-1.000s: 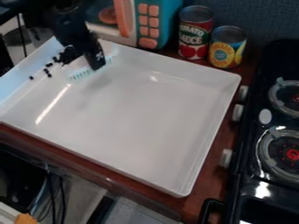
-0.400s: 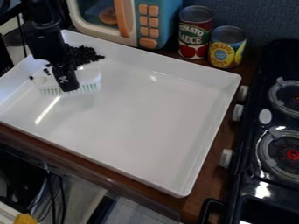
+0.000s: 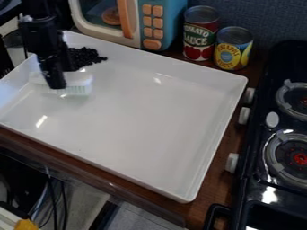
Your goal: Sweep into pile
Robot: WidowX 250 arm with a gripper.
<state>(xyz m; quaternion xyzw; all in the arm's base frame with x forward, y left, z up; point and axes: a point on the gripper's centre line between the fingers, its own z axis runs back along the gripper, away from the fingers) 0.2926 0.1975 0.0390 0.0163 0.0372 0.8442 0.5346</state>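
Tray [image 3: 138, 121] is plain white; bits [image 3: 87, 57] at its 11 o'clock are black, brush [image 3: 79, 86] at 10 is white with pale-green bristles, gripper [image 3: 55, 82] black. Microwave [image 3: 135, 24] at 12 is teal/cream with orange buttons [image 3: 152, 33]; cans [image 3: 199, 38] at 1 are red/green and yellow/blue. Stove [image 3: 244, 155] at 3 is black, counter [image 3: 211, 186] brown.

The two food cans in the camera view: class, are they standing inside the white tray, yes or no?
No, both food cans stand outside the white tray, beyond its far rim.

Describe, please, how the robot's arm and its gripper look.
The arm is black and bulky, with a small pale grey spot near the picture's left edge. The gripper is also black, with a long, narrow shape.
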